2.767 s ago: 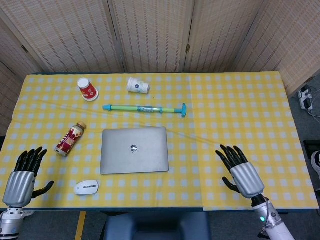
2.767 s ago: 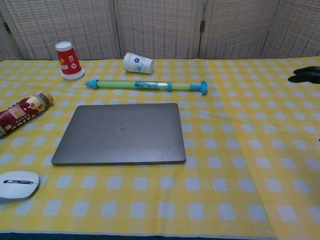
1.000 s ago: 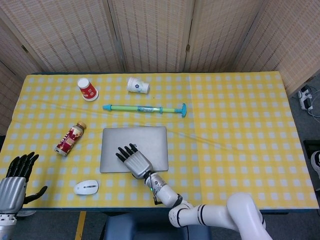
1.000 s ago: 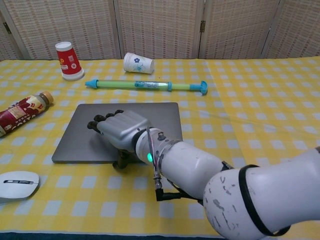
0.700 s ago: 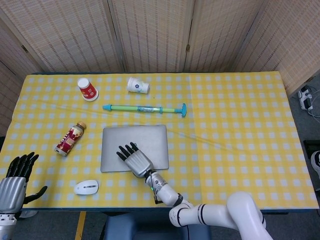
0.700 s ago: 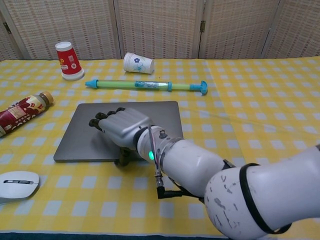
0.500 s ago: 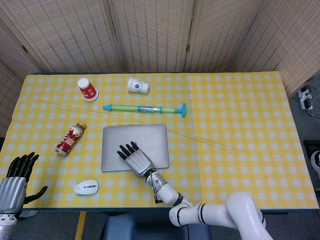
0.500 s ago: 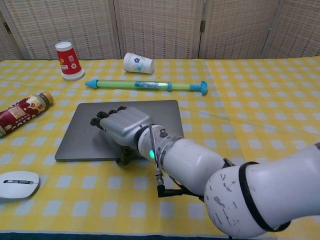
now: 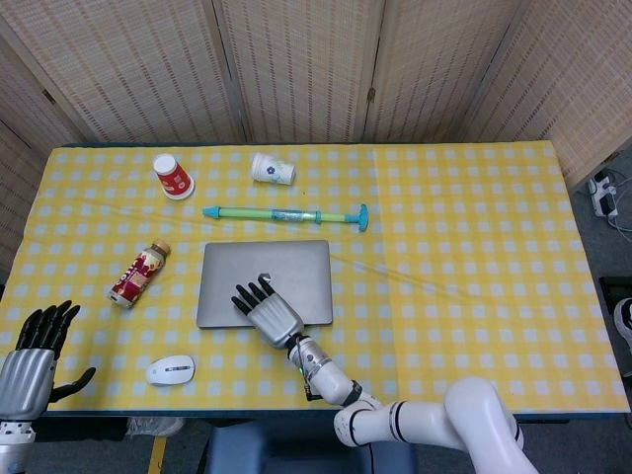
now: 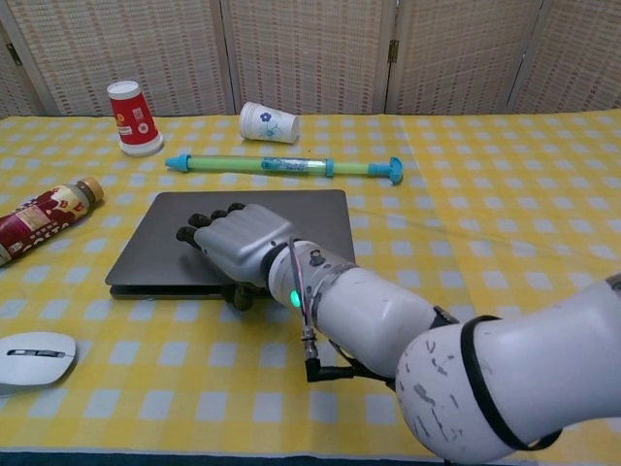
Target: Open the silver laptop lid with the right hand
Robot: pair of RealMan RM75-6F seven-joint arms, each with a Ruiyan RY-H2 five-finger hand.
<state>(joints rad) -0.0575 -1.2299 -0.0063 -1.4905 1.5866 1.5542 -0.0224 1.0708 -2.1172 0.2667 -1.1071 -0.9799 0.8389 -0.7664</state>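
my right hand [image 10: 236, 243] sits at the near edge of the silver laptop [image 10: 254, 225], fingers [image 9: 251, 293] spread flat over the lid and the thumb tucked under its front edge, so the hand is clamped on the lid, which is tilted up a little at the front with a dark gap showing beneath it in the chest view. the laptop lies on the yellow checked table [image 9: 464, 257], and everything else i place from it. just beyond its far edge lies a green and blue tube [image 10: 282, 166], lengthwise along that edge and apart from it. farther beyond the laptop, a white paper cup [image 10: 267, 123] lies on its side, and to the far left of it a red paper cup [image 10: 133, 117] stands mouth down. to the left of the laptop a red-labelled bottle [image 9: 139, 274] lies on its side, near but not touching. near the laptop's front left corner, toward me, sits a white mouse [image 9: 171, 370]. my left hand [image 9: 35, 359] hangs well to the left of the laptop, over the table's near left part, fingers apart and holding nothing; only the head view shows it. my right forearm [image 10: 408, 340] runs from the laptop's front edge toward me.
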